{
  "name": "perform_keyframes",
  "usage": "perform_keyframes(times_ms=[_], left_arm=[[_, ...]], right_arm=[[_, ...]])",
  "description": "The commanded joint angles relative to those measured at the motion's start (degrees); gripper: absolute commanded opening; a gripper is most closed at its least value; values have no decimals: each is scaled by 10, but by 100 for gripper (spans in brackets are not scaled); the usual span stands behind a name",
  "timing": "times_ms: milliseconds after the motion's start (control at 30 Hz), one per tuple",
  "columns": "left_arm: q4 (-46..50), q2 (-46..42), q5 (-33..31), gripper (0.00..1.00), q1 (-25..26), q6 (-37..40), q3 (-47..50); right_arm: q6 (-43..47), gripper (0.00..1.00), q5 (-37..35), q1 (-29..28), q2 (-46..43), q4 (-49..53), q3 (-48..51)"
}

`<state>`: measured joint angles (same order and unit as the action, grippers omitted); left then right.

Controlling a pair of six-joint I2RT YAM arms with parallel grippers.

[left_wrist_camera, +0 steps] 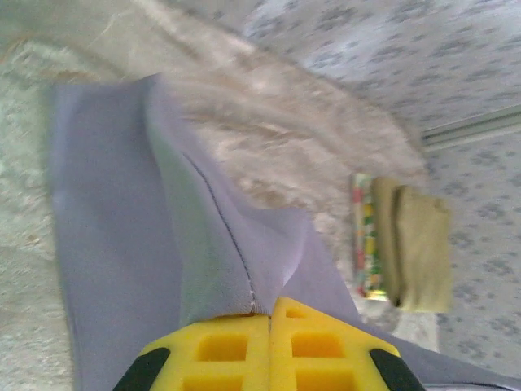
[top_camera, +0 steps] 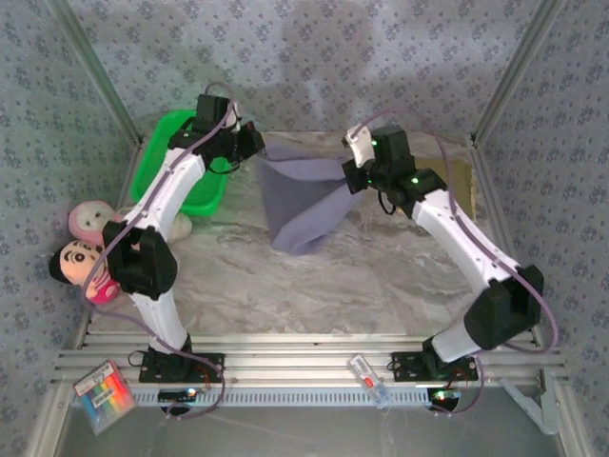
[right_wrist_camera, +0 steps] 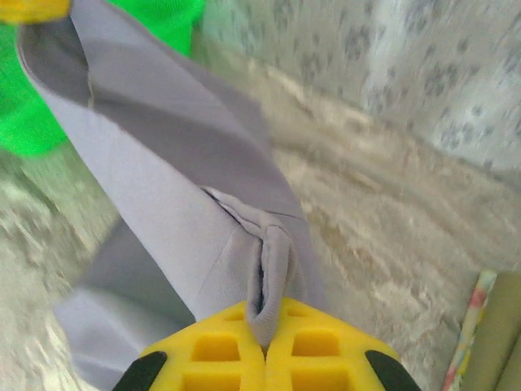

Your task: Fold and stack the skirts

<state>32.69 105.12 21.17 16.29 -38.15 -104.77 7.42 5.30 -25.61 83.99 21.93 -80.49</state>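
The plain lavender-grey cloth skirt (top_camera: 303, 195) is held stretched near the far edge of the desk (top_camera: 285, 286), one corner clenched in the left jaws, another in the right jaws, presumably to be laid flat for folding.

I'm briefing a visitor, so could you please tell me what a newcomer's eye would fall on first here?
The lavender-grey skirt hangs over the middle of the table, pinched by the left end effector and the right end effector. A bright green basket sits back left, with two plush dolls at the left edge.
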Motion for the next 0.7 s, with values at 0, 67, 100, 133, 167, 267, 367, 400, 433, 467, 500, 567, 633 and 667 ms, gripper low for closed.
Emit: perform_keyframes(times_ms=[0, 67, 100, 133, 167, 267, 367, 400, 433, 467, 500, 567, 633, 667], left_arm=[[-2, -27, 37, 0, 2, -8, -46], [-7, -41, 51, 0, 2, -15, -84], [-9, -45, 55, 0, 2, -17, -103], [-11, -51, 56, 0, 3, -19, -126], [-9, -57, 54, 0, 4, -20, -149], [-6, -90, 30, 0, 8, -19, -185], [-29, -150, -3, 0, 13, -18, -155], [-38, -169, -11, 0, 14, -15, -141], [-44, -191, -20, 0, 15, -13, -126], [-46, -210, -27, 0, 17, -9, -116], [-46, -225, -32, 0, 18, -5, -107], [-44, -250, -37, 0, 22, 0, -95], [-41, -260, -36, 0, 27, 5, -93], [-38, -259, -39, 0, 31, 9, -96]], right_arm=[[-37, 0, 35, 0, -28, -80, 22], [-47, 0, 54, 1, -44, -91, 9], [-53, 0, 64, 0, -47, -93, -2], [-60, 0, 80, -2, -51, -93, -16], [-63, 0, 93, -8, -54, -95, -29], [-62, 0, 108, -37, -67, -103, -53], [-58, 0, 98, -67, -93, -119, -52], [-59, 0, 94, -74, -103, -126, -48], [-63, 0, 93, -79, -117, -135, -40], [-69, 0, 95, -83, -131, -146, -31], [-74, 0, 100, -85, -144, -155, -22], [-82, 0, 117, -88, -170, -166, -8], [-95, 0, 125, -88, -191, -176, 7], [-100, 0, 126, -88, -199, -181, 16]])
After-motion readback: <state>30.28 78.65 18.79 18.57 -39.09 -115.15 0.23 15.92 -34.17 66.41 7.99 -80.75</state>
